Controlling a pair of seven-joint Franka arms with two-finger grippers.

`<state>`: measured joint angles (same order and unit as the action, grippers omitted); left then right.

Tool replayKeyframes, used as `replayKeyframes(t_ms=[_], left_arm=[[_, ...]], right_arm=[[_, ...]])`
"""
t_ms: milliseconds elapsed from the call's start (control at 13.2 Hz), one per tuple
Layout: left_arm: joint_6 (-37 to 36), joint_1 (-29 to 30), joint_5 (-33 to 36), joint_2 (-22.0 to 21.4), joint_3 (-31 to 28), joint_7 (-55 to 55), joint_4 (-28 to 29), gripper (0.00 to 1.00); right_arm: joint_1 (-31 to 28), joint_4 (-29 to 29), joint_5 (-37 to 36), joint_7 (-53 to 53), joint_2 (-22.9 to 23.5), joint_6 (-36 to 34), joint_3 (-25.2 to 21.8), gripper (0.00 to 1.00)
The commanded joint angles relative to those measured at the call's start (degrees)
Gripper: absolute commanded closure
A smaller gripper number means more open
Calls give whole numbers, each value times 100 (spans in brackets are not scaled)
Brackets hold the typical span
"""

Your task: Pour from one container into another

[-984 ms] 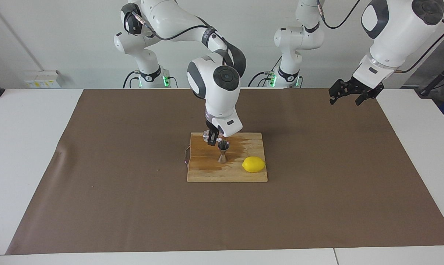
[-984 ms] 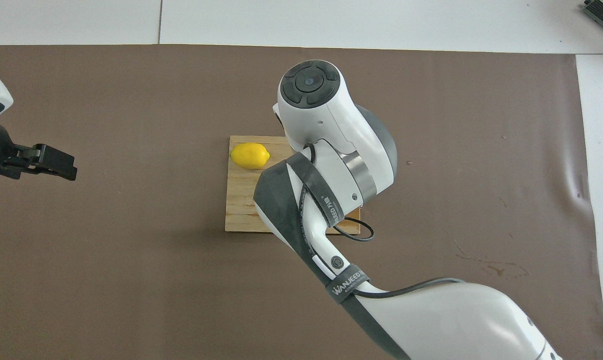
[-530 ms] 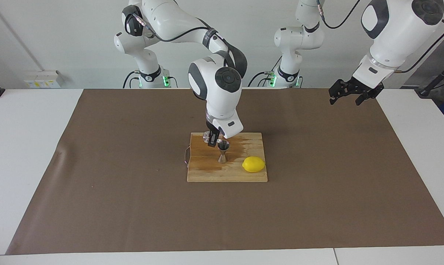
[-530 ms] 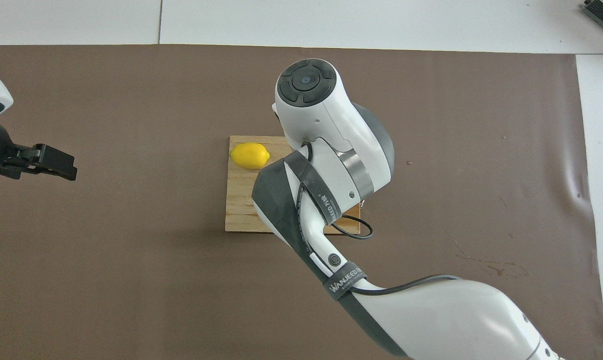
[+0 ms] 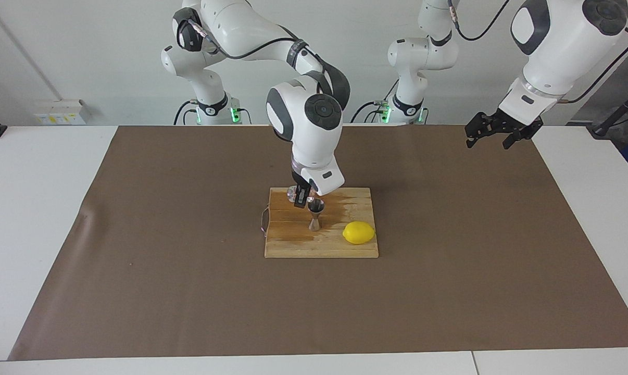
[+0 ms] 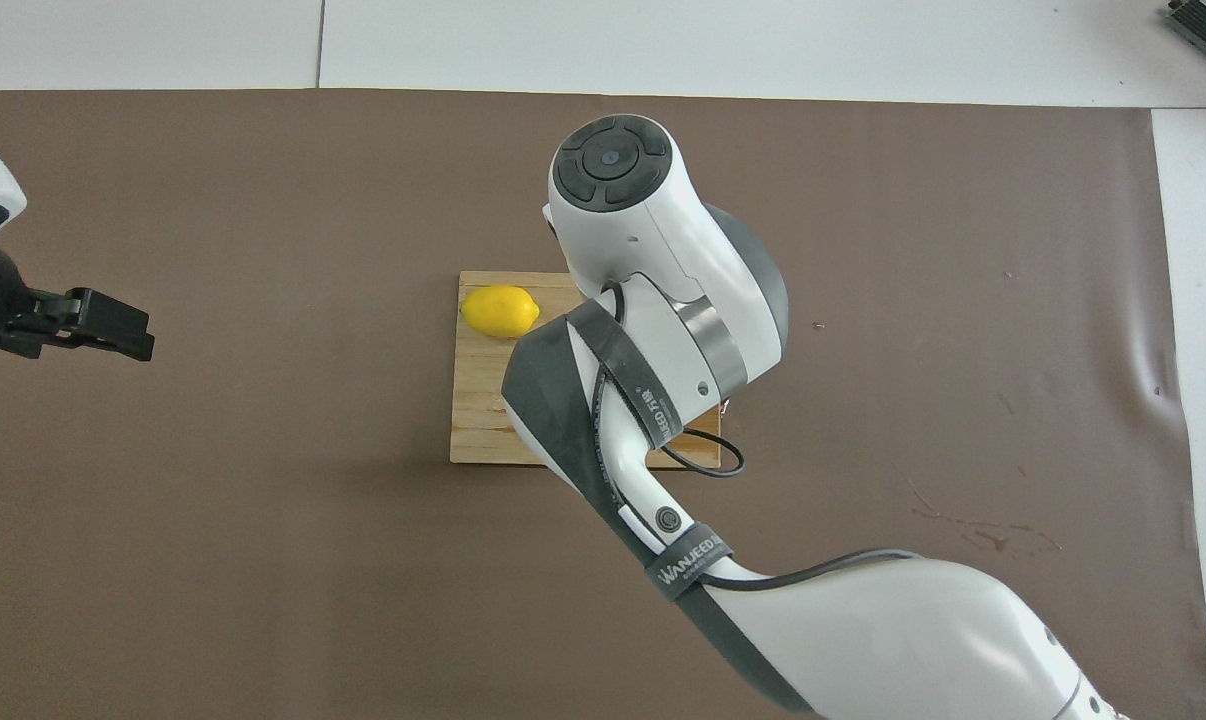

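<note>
Right gripper (image 5: 302,198) clamped on the clear glass cup (image 5: 293,193) just above the wooden board (image 5: 322,247), cup tipped beside the rim of the steel jigger (image 5: 315,215) standing upright just below it — lemon (image 5: 359,232) nearby on the board — left gripper (image 5: 493,130) waits with fingers apart, well apart over the brown mat (image 5: 189,271)

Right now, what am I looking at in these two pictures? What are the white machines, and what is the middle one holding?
They are two robot arms with two-finger grippers. One picture faces them from across the table; the other looks down from above their end, where the right arm hides its own hand. A brown mat holds a wooden cutting board with a lemon and a steel jigger. The right gripper is shut on a tiny clear glass cup, held beside the jigger's top. The left gripper waits open over the mat, holding nothing.
</note>
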<state>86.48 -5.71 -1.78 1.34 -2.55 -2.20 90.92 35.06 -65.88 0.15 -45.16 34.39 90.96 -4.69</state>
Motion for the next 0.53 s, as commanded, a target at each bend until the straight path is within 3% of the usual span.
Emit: replayKeyframes(t_ms=[0, 454], left_arm=[[97, -53, 117, -196, -27, 1, 225, 0], [97, -53, 117, -196, -35, -8, 225, 0]], right_arm=[[36, 409, -165, 191, 235, -254, -14, 77], [123, 506, -244, 227, 287, -298, -23, 78]])
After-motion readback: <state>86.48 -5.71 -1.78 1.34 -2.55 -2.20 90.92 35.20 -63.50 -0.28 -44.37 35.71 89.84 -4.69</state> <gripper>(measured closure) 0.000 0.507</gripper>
